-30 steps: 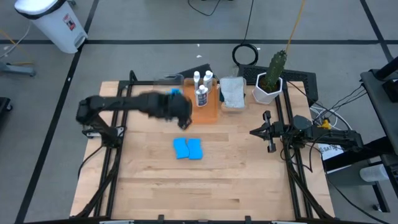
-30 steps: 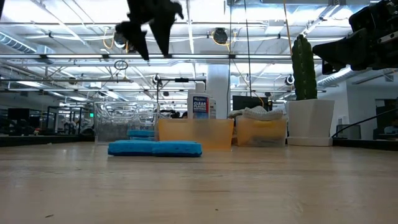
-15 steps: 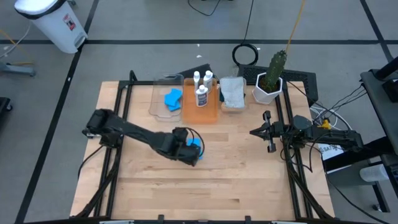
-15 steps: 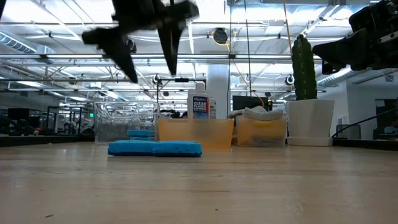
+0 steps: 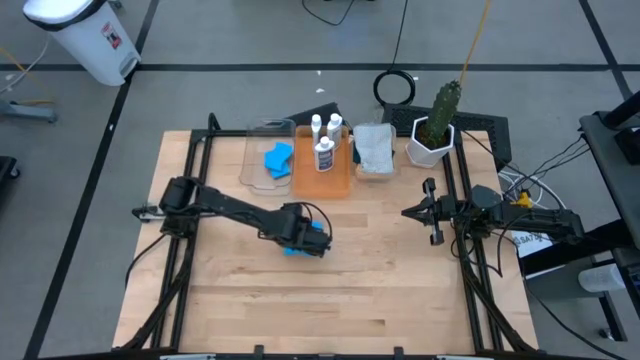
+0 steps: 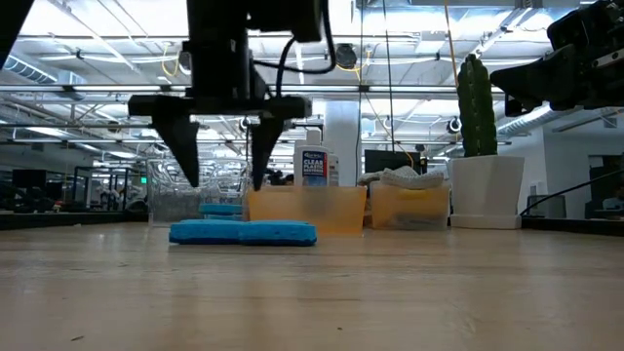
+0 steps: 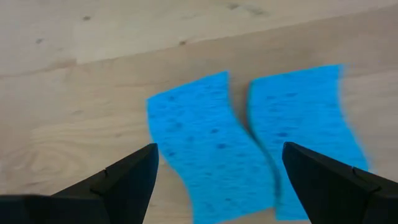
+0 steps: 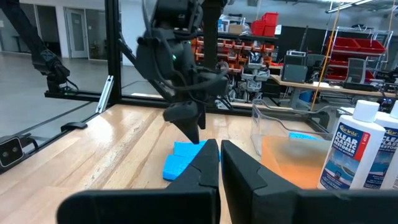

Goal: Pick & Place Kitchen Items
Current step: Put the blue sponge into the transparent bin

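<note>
Left gripper (image 6: 222, 180) is hanging wide open just above two blue sponges (image 5: 303, 243) lying side by side mid-table, fingers pointing down and holding nothing; in the left wrist view its fingers (image 7: 127, 177) are straddling the nearer sponge (image 7: 202, 149), with the second sponge (image 7: 305, 134) just beside it and partly cut off by the other finger. From above, the gripper (image 5: 305, 236) is covering most of the pair, so only blue edges are showing. Low view is flattening the two into one blue strip (image 6: 244, 232), and I cannot tell there where one is ending. Right gripper (image 5: 432, 212) is waiting shut and empty at the right table edge, well apart from the sponges; its closed fingers (image 8: 214, 165) are blocking part of the pair in its own wrist view. At the far side a clear bin (image 5: 262, 135) is holding two more sponges (image 5: 279, 159). Next to it an orange bin (image 5: 335, 182) is holding three white bottles (image 5: 324, 155), labels too small to read from above. Another orange bin (image 5: 373, 174) beside that is holding a pale folded cloth (image 5: 373, 145); its colour is hard to make out. Cactus pot (image 5: 430, 143) is standing at the far right corner.
</note>
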Controlling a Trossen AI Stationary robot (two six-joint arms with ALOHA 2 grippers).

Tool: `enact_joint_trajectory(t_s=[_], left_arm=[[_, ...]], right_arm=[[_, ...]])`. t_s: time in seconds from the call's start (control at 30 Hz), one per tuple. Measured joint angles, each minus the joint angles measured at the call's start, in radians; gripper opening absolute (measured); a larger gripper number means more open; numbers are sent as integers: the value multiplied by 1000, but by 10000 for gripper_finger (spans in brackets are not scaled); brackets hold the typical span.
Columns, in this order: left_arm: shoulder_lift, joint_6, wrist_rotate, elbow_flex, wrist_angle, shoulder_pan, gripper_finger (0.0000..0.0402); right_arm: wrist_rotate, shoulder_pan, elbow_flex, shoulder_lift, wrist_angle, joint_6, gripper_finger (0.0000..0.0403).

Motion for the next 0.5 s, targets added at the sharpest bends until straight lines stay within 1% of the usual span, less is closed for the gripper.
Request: enact_joint_trajectory(t_s=[0.13,0.2,0.33,0.5], left_arm=[[-39,-18,43,-87,30,4,347],[-69,-42,52,-150,104,4,347],[-110,-69,53,-268,353,3,347],[-102,-86,49,-321,474,13,347]], right_arm=[[0,0,0,0,0,0,0],[0,0,0,0,0,0,0],[0,0,0,0,0,0,0],[0,0,0,0,0,0,0]])
